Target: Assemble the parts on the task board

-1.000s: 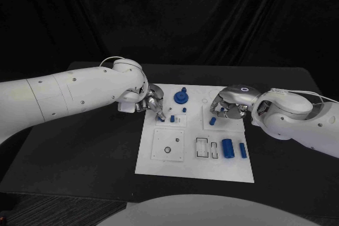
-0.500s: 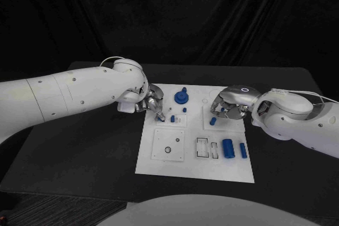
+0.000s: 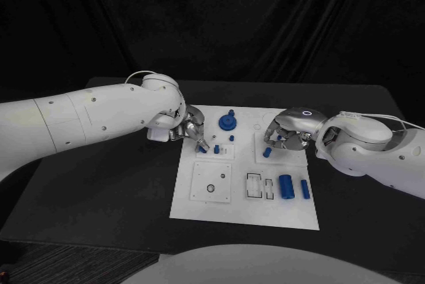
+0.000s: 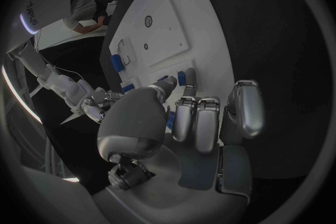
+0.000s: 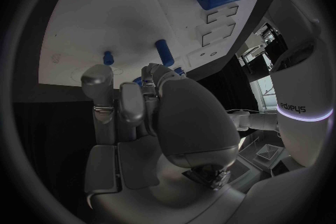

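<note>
Both my hands hover over the far half of the task board (image 3: 244, 204).
My left hand (image 3: 188, 131) pinches a small blue peg (image 3: 204, 150); my right hand (image 3: 285, 138) has its fingers curled, grip unclear; bare black table (image 3: 106, 198) lies around.

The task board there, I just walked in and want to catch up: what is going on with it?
The robot is working on the white task board with both hands at its far end. The left hand has its fingertips down at a small blue peg near the board's left edge. The right hand hovers over another blue peg. A large blue cylinder lies loose on the board; whether either hand actually grips a peg is unclear.
</note>
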